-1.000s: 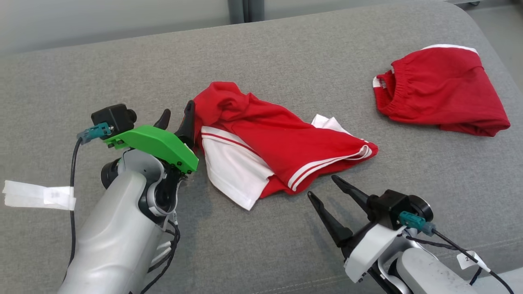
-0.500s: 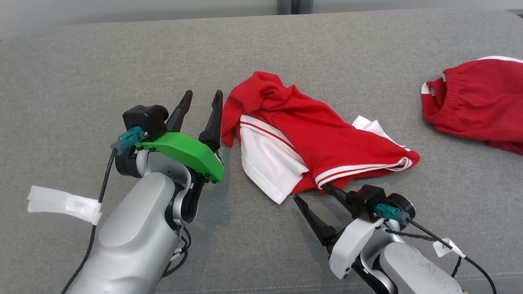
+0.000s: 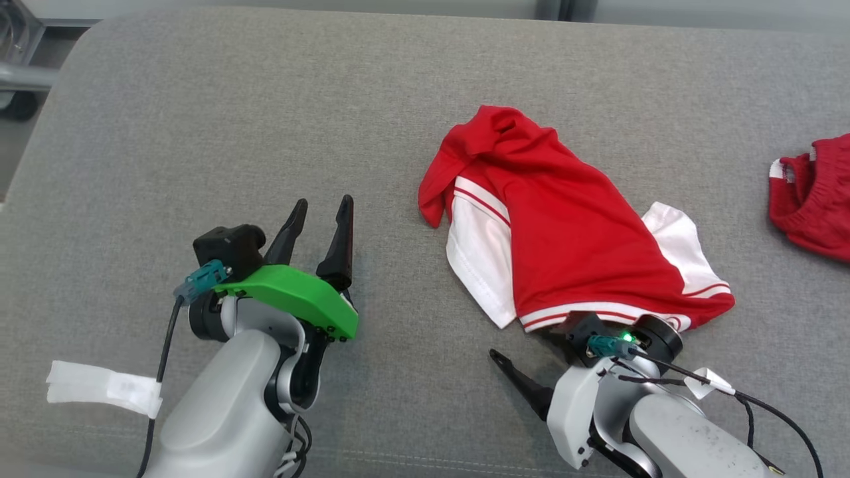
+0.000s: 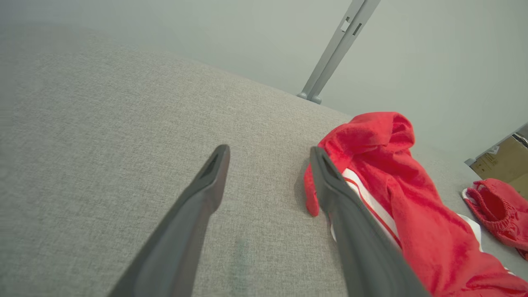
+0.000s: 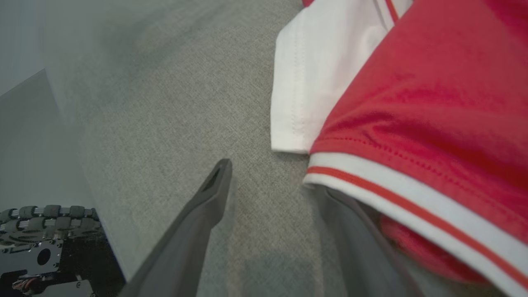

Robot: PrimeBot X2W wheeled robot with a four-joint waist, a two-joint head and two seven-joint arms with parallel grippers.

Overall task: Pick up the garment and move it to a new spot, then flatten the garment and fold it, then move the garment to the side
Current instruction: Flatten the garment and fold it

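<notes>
My left hand (image 3: 324, 202) stands open with nothing between its fingers, which point up over bare grey cushion (image 3: 199, 119). It is well to the left of the garment (image 3: 571, 245) and does not touch it. The garment is a red shirt with white sleeves and a white, red-striped hem. It lies rumpled on the cushion ahead of my right arm, collar end farthest from me and hem nearest.

My right hand (image 3: 528, 342) is spread wide at that hem. One finger lies in the open on the cushion, and the other goes under the striped edge, so the cloth covers its tip. The fingers have not come together on the fabric, so I hold nothing there.

A second red garment (image 3: 813, 206) with an elastic band lies far off to the right, apart from the shirt
</notes>
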